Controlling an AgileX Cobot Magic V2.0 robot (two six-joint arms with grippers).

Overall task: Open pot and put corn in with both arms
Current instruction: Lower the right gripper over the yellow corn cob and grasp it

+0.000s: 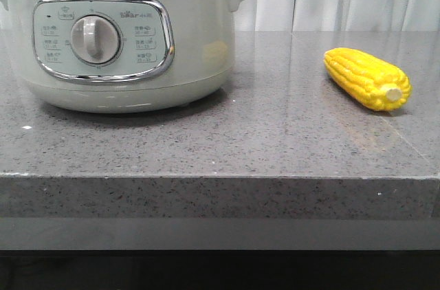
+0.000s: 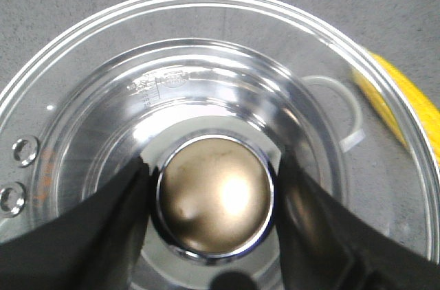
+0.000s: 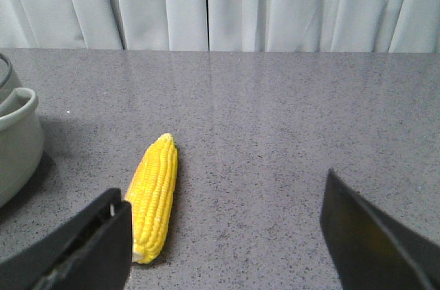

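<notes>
The pale grey-green pot [image 1: 192,36] stands at the left of the grey worktop, its dial facing me. Its glass lid [image 2: 206,1] fills the left wrist view. My left gripper [image 2: 213,201] is shut on the lid's round metal knob [image 2: 214,194], one dark finger on each side. The pot's inside and a side handle [image 2: 338,108] show through the glass. The yellow corn [image 1: 366,78] lies on the worktop to the right of the pot. My right gripper [image 3: 227,235] is open and well above the worktop, with the corn [image 3: 155,197] lying just beyond one finger. Neither gripper shows in the front view.
The worktop's front edge [image 1: 220,176] runs across the front view. White curtains [image 3: 220,1] hang behind the worktop. The pot's right handle [image 3: 17,108] shows at the side of the right wrist view, beyond the corn.
</notes>
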